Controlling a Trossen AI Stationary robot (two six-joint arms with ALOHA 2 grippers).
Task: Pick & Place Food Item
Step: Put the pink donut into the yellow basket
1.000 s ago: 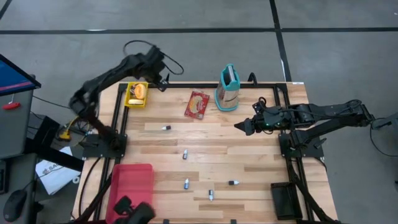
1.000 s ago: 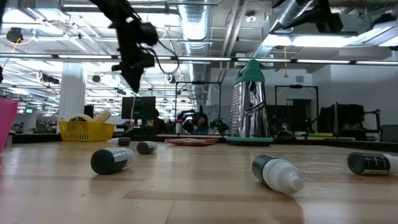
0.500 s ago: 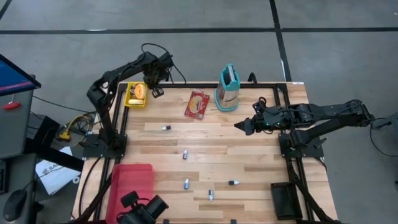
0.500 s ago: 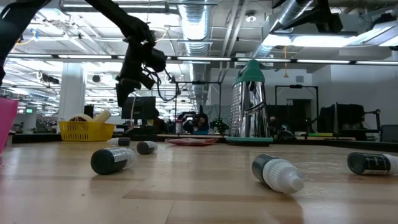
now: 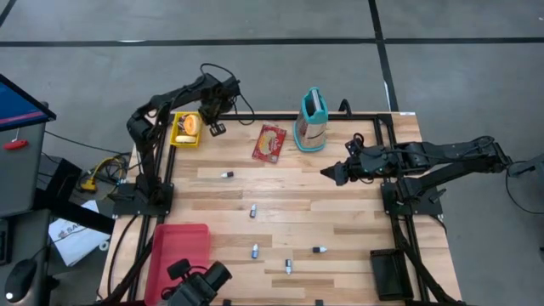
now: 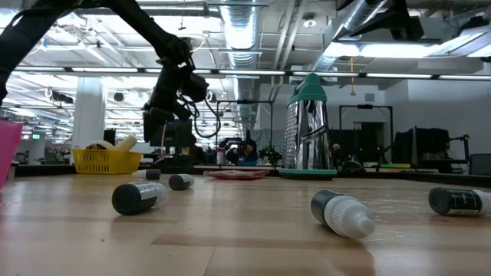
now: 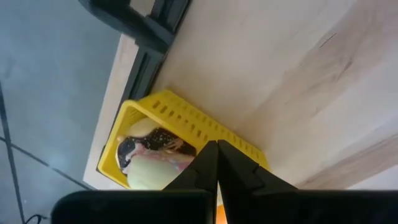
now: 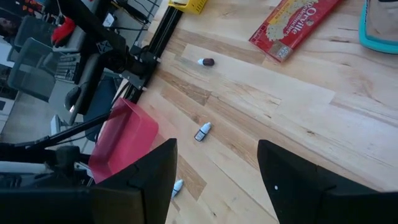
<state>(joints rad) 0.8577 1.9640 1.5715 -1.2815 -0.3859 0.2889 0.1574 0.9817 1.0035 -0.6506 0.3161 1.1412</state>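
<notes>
A yellow basket [image 5: 186,129] holding pale and orange food pieces [image 7: 149,163] stands at the table's far left corner. A flat red food packet [image 5: 270,143] lies on the wood to its right. My left gripper [image 5: 215,129] hangs shut and empty just right of the basket and above the table, pointing steeply down. In the left wrist view its closed fingertips [image 7: 216,148] sit over the basket's wall [image 7: 186,127]. In the low view the left gripper [image 6: 153,130] is up and to the right of the basket [image 6: 106,160]. My right gripper [image 5: 327,172] waits open above the table's right half, fingers apart [image 8: 217,165].
A metal grater with a teal top [image 5: 312,121] stands at the far edge, right of the packet. Several small bottles lie about the table's middle and near part [image 5: 252,212] [image 6: 343,212]. A red bin [image 5: 180,251] sits at the near left corner.
My left gripper has come down and a little toward the near edge, from above the far edge to just beside the basket's right side. It has tipped to point more steeply down and rolled. It has stayed shut.
</notes>
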